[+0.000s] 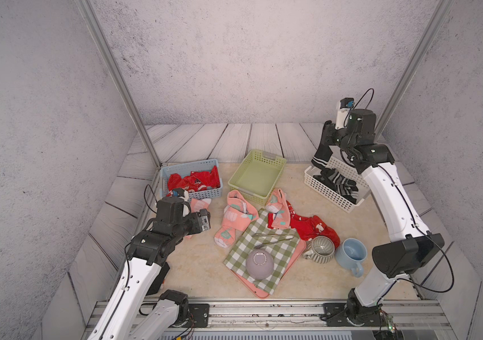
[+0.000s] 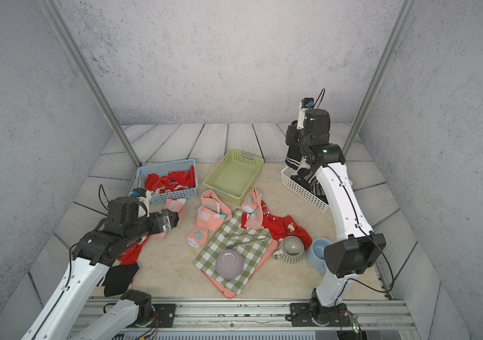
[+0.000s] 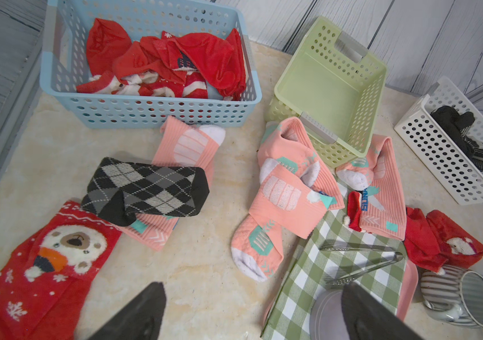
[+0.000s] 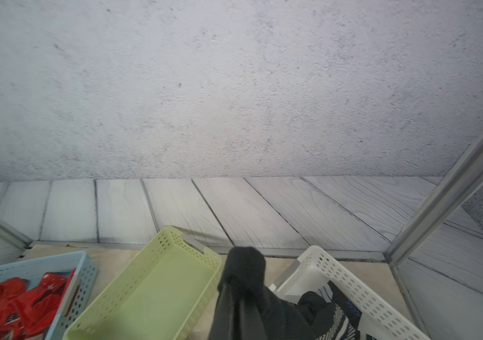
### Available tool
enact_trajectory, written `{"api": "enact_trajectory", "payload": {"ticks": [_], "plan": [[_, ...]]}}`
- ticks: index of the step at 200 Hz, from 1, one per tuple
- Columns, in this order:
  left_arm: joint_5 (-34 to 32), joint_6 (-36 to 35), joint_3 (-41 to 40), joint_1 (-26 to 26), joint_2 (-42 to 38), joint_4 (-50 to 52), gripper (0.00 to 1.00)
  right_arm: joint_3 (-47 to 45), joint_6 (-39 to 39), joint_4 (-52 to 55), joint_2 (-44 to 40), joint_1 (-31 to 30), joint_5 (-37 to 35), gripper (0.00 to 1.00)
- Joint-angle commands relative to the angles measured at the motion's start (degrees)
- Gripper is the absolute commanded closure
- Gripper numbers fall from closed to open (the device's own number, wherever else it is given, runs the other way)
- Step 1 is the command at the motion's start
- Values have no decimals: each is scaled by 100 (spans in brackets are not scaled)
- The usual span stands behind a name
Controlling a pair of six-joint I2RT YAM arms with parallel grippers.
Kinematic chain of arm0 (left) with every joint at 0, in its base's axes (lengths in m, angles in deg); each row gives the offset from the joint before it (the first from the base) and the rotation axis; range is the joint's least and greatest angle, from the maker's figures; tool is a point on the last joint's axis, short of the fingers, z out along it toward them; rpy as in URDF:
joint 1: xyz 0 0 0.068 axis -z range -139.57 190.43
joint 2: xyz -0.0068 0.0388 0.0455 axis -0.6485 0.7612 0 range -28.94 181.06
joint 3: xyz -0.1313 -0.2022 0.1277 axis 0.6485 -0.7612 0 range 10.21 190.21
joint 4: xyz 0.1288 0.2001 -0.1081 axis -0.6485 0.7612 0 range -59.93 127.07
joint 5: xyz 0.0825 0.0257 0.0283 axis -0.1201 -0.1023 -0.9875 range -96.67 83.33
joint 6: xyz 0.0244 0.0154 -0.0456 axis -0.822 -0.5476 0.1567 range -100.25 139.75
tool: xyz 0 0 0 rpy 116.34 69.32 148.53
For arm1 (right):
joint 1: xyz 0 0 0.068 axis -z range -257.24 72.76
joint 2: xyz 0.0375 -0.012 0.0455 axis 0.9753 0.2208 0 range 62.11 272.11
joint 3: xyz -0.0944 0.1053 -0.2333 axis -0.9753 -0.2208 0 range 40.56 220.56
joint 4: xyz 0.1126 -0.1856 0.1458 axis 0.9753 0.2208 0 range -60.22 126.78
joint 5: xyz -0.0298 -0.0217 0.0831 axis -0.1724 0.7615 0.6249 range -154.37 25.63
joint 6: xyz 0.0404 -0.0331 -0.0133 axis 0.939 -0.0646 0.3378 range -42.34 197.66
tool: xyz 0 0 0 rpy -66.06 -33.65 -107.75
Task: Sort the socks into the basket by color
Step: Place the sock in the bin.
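My right gripper (image 1: 326, 141) is shut on a black sock with white stripes (image 1: 320, 159), which hangs over the far left end of the white basket (image 1: 325, 188); black and grey socks (image 1: 338, 181) lie in that basket. Red socks (image 1: 194, 181) fill the blue basket (image 1: 205, 192). The green basket (image 1: 253, 178) holds nothing. My left gripper (image 3: 252, 297) is open above the table. Near it lie a grey argyle sock (image 3: 146, 191), a red bear sock (image 3: 43, 265) and pink socks (image 3: 281, 200). More red socks (image 1: 310, 226) lie further right.
A green checked cloth (image 1: 263, 244) covers a pink tray (image 1: 259, 291) and carries metal tongs (image 1: 274, 238) and an upturned grey bowl (image 1: 259, 263). A striped mug (image 1: 321, 250) and a blue mug (image 1: 352, 254) stand to its right. A black sock (image 2: 119, 278) lies under the left arm.
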Motion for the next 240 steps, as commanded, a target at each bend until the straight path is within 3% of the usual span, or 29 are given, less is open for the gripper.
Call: {"api": "enact_trajectory", "payload": {"ticks": [1, 94, 193, 240], "plan": [[82, -77, 27, 27, 168, -258, 4, 127, -51, 118, 360, 290, -135, 100], [157, -80, 213, 88, 949, -663, 4, -814, 248, -431, 1462, 1117, 92, 100], [-554, -18, 388, 88, 1294, -350, 0, 311, 453, 939, 3359, 1449, 761, 100], [-466, 58, 394, 80, 1454, -390, 0, 31, 700, 980, 3524, 1682, 854, 100]]}}
